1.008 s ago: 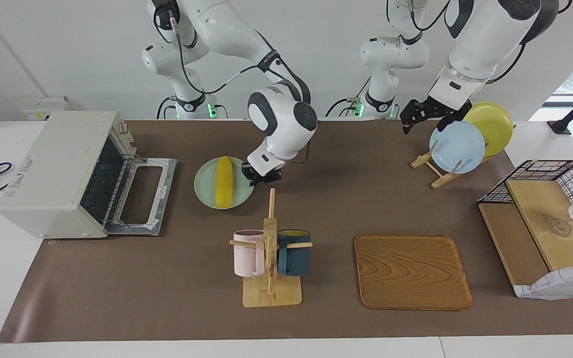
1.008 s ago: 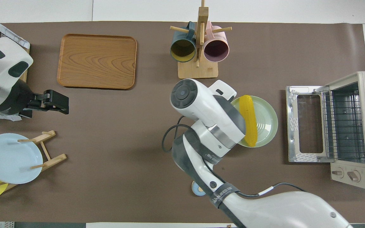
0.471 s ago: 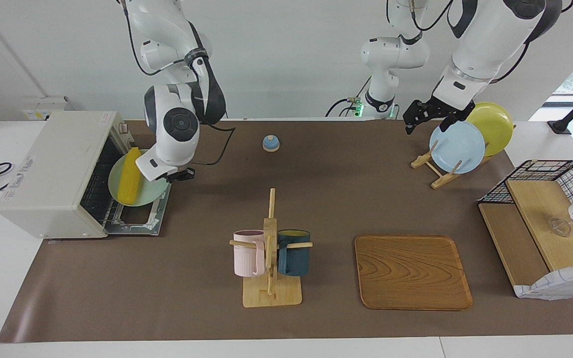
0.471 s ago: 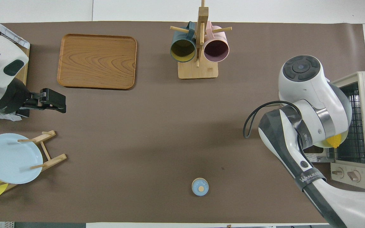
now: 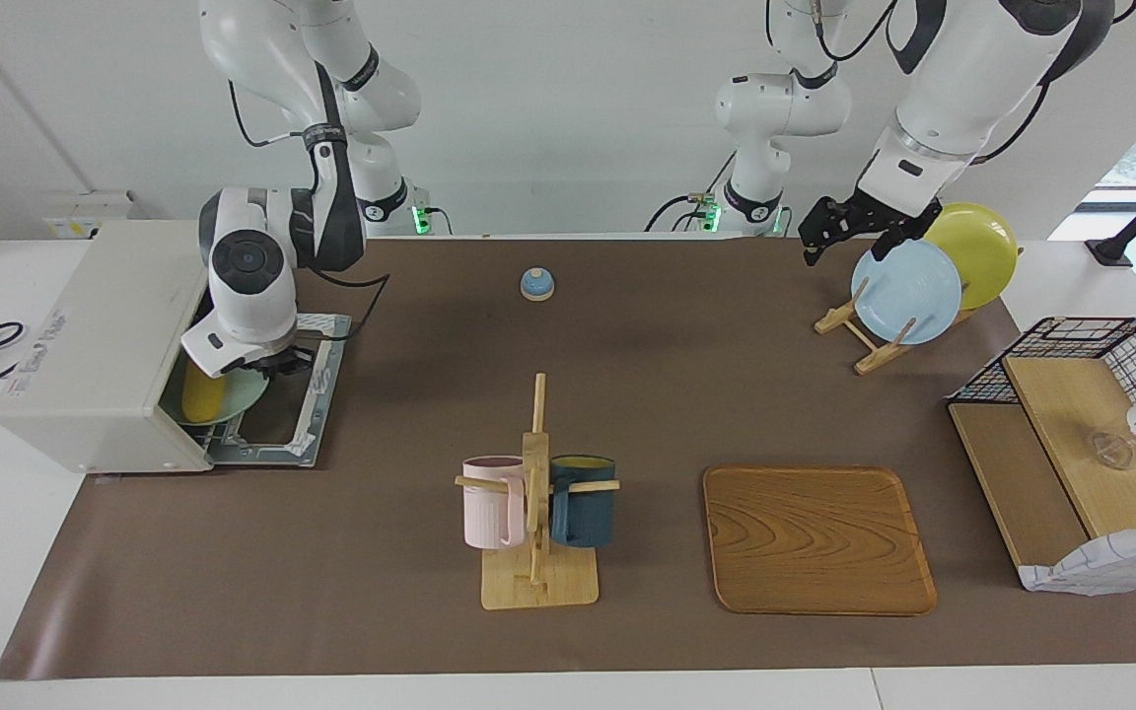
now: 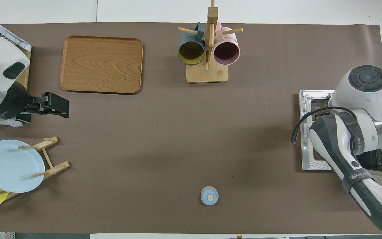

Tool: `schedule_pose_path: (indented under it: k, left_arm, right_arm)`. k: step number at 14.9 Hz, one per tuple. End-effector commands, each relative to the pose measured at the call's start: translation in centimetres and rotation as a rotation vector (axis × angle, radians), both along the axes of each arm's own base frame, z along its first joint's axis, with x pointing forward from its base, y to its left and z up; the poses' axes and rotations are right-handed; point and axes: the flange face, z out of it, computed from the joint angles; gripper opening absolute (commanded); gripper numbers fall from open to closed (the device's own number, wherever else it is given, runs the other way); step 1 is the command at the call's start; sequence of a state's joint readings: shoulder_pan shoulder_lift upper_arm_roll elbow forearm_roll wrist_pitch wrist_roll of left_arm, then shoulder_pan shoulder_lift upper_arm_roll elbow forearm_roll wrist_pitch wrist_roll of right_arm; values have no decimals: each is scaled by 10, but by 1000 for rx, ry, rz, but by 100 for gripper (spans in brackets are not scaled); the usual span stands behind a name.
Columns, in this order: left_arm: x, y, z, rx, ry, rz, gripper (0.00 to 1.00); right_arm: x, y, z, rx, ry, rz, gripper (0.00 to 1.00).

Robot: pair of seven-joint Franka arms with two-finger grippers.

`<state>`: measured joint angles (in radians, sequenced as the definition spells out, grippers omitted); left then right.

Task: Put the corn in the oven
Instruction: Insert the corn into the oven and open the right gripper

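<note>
Since a moment ago, the right gripper (image 5: 277,363) has carried the green plate (image 5: 238,397) with the corn (image 5: 201,394) from the open table into the oven's (image 5: 100,340) mouth.

Its fingers are clamped on the plate's rim; the corn lies on the plate just ahead of them, partly inside the cavity and above the lowered oven door (image 5: 307,399), which sits directly below the gripper. To finish well, the plate probably needs to stay level so the cob does not roll, slide straight forward onto the wire rack, and be released only once it rests fully. The left gripper (image 5: 829,229) waits open above the plate rack (image 5: 849,325), well apart from the work.
</note>
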<state>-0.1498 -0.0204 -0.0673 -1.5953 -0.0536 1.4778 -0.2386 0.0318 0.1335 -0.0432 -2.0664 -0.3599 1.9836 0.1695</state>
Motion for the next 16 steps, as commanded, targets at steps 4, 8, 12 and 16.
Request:
schedule_pose_path:
  k: [4, 8, 12, 16]
  left_arm:
    - [-1, 1, 6, 17, -11, -5, 100]
    - [-1, 0, 5, 17, -9, -6, 100]
    - [-1, 1, 5, 17, -9, -5, 100]
    - [-2, 0, 5, 18, -3, -7, 100]
  right_arm:
    - [-11, -6, -1, -2, 2, 18, 17]
    - [3, 1, 29, -10, 10, 12, 38]
    - [24, 42, 48, 72, -2, 1, 31]
    - [12, 116, 4, 132, -78, -75, 0]
